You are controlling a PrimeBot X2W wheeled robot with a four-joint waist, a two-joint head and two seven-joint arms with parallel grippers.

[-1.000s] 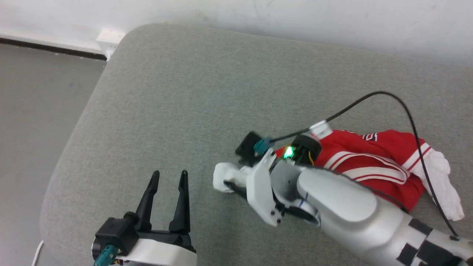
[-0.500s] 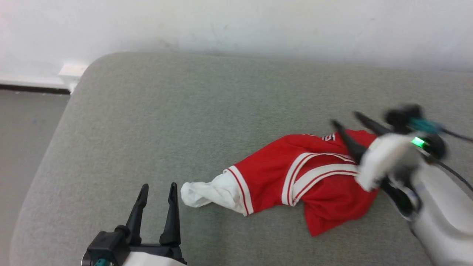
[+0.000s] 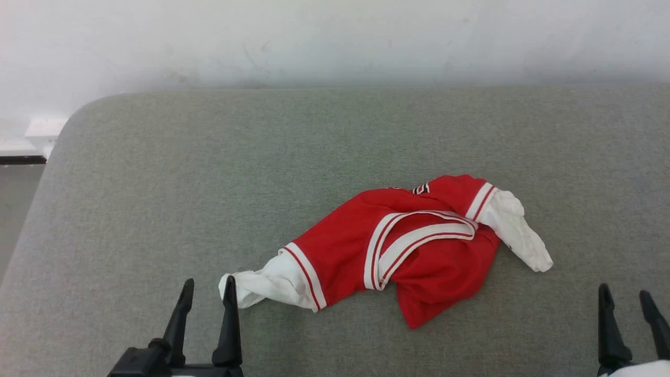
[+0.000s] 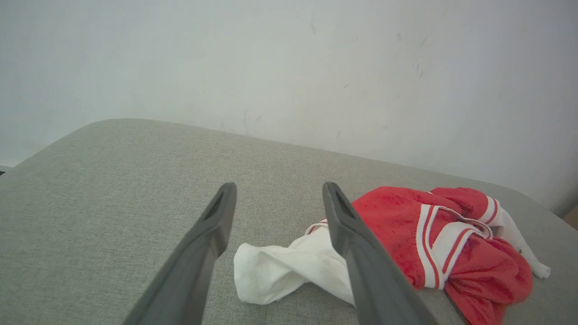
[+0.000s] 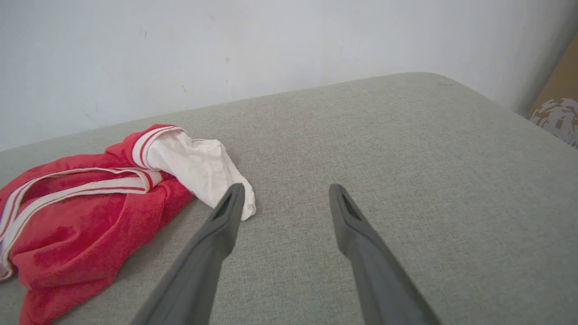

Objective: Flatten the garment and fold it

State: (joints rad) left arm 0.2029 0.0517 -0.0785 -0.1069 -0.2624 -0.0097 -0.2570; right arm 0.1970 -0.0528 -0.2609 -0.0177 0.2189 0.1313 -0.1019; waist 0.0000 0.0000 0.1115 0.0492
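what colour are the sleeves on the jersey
White, below red-and-white striped trim on the garment; the sleeves show best in the head view.

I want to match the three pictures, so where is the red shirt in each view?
Head view: shirt just right of centre, crumpled.
Left wrist view: shirt at lower right.
Right wrist view: shirt at lower left.
Shared landmark: the white wall behind the grey surface.
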